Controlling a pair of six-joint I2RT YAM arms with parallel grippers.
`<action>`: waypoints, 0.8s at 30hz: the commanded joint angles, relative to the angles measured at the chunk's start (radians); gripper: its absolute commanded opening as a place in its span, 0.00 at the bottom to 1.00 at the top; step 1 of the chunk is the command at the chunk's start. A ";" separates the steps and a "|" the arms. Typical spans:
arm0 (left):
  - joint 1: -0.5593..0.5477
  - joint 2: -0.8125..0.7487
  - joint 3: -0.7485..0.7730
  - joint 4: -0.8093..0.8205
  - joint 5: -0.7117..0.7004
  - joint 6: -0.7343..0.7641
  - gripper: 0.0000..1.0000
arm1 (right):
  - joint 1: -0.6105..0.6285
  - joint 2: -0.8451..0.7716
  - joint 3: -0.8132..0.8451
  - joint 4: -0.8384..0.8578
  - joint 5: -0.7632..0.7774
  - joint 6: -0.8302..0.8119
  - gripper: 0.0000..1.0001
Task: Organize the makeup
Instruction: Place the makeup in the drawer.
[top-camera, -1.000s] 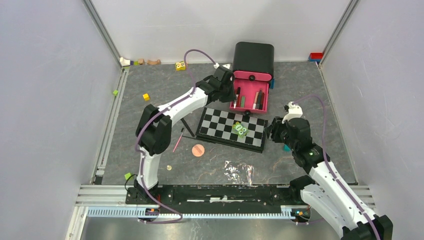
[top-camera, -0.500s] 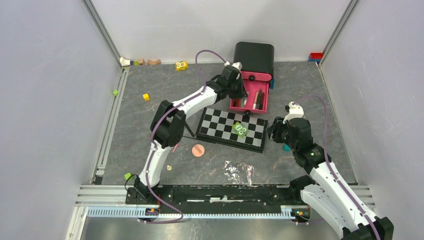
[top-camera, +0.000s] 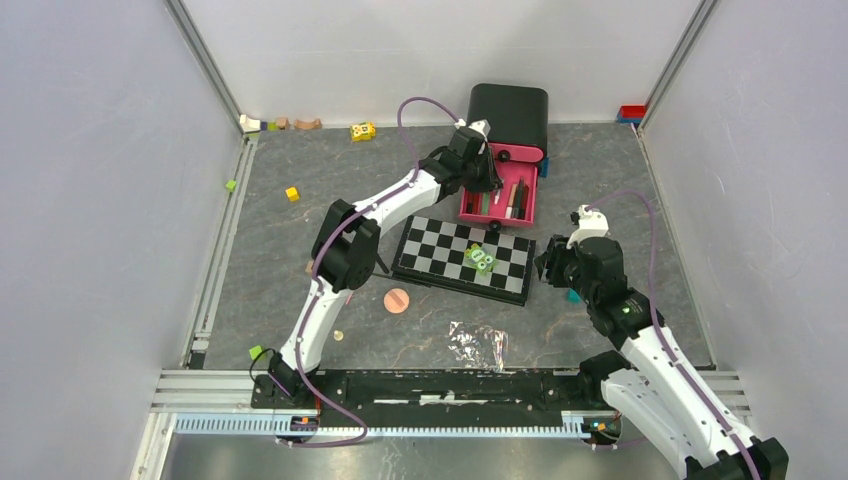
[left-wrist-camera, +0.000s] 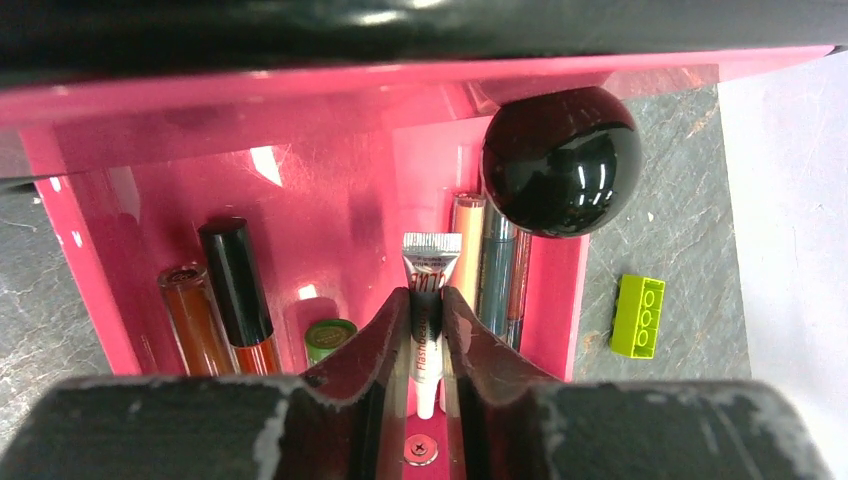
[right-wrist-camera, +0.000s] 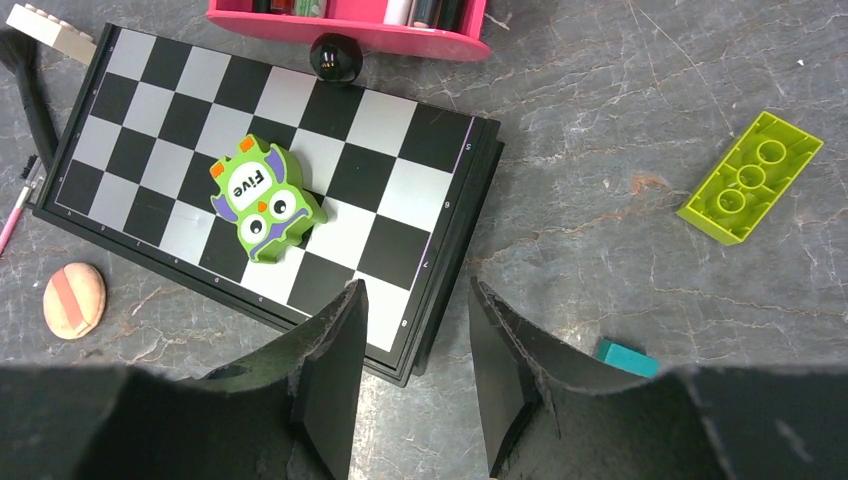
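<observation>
My left gripper (left-wrist-camera: 428, 295) hangs over the open pink drawer (left-wrist-camera: 300, 130), shut on a small white tube (left-wrist-camera: 431, 258) that stands upright between its fingers. Several other cosmetics lie in the drawer: an orange gloss tube (left-wrist-camera: 195, 320), a black-capped tube (left-wrist-camera: 235, 285), a green-capped tube (left-wrist-camera: 328, 338), a peach pencil (left-wrist-camera: 467, 240) and a dark pencil (left-wrist-camera: 495, 280). In the top view the left gripper (top-camera: 487, 175) is at the drawer's (top-camera: 497, 221) left part. My right gripper (right-wrist-camera: 415, 330) is open and holds nothing. The peach puff (right-wrist-camera: 73, 299), a pink pencil (right-wrist-camera: 15, 225) and the black brush (right-wrist-camera: 30, 100) lie on the table.
The chequered board (top-camera: 462, 260) lies in front of the drawer with a green owl block (top-camera: 480, 259) on it. A lime brick (right-wrist-camera: 748, 177) and a teal block (right-wrist-camera: 627, 357) lie near the right gripper. A black box (top-camera: 508, 115) sits above the drawer. A clear wrapper (top-camera: 478, 343) lies near the front.
The left arm has stretched farther right and back, bringing its gripper from the drawer's left side to over the drawer. The right arm has stayed still.
</observation>
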 joint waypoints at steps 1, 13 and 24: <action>-0.005 0.011 0.044 0.005 0.008 0.020 0.25 | 0.003 -0.012 0.037 0.013 0.015 -0.005 0.48; -0.008 -0.004 0.030 -0.025 0.008 0.039 0.30 | 0.003 -0.045 0.035 -0.003 0.015 0.011 0.48; -0.029 -0.254 -0.061 -0.074 -0.053 0.115 0.31 | 0.003 -0.056 0.031 -0.003 0.021 0.013 0.48</action>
